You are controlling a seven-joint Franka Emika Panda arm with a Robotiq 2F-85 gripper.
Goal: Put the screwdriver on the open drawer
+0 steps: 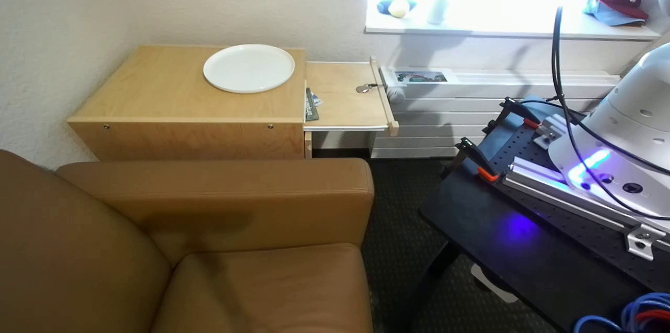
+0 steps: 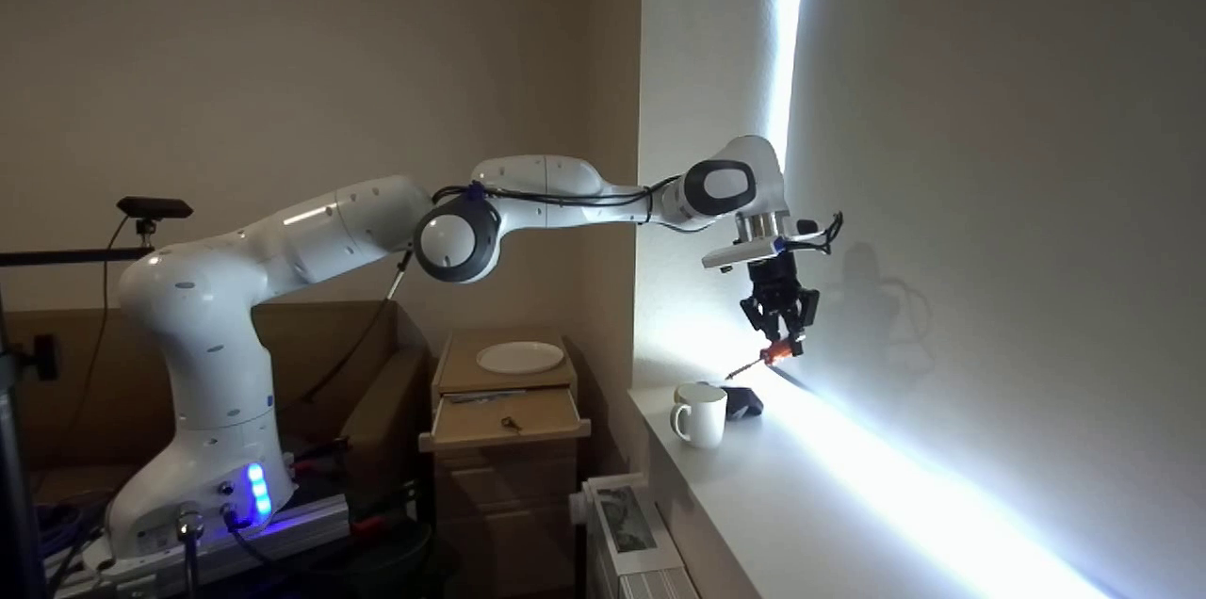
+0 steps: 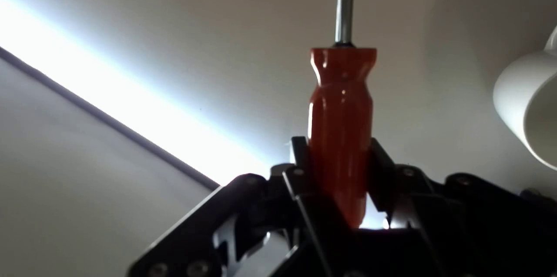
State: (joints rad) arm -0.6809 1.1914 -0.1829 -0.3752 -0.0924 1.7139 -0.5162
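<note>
Black fingers (image 3: 300, 150) come closest, and they belong to a hand (image 3: 340, 155) clamped firmly around the screwdriver (image 3: 342, 76) by its glossy orange-red handle, the steel shaft running out ahead. Seen from the side, the hand points down above the white windowsill (image 2: 754, 505) – the tool slanting in its hold, shaft tip lower than handle. Near it, a white mug (image 2: 707, 420) stands upright on the sill, with something dark (image 2: 744, 403) just behind, too dim to name.

From the hand, the white arm (image 2: 339, 222) stretches back to its base at the black counter (image 1: 471, 212). Well apart, in both exterior views, the low wooden cabinet (image 1: 172, 87) has its open drawer (image 1: 350, 108) pulled out; a small metal piece (image 1: 364, 88) lies near the drawer's front edge, a dark flat item (image 1: 312, 110) at the inner end. Up on the cabinet top rests a white plate (image 1: 248, 68). Beyond that – a brown sofa (image 1: 225, 186) beside the cabinet, a white radiator (image 1: 429, 118) below the sill.
</note>
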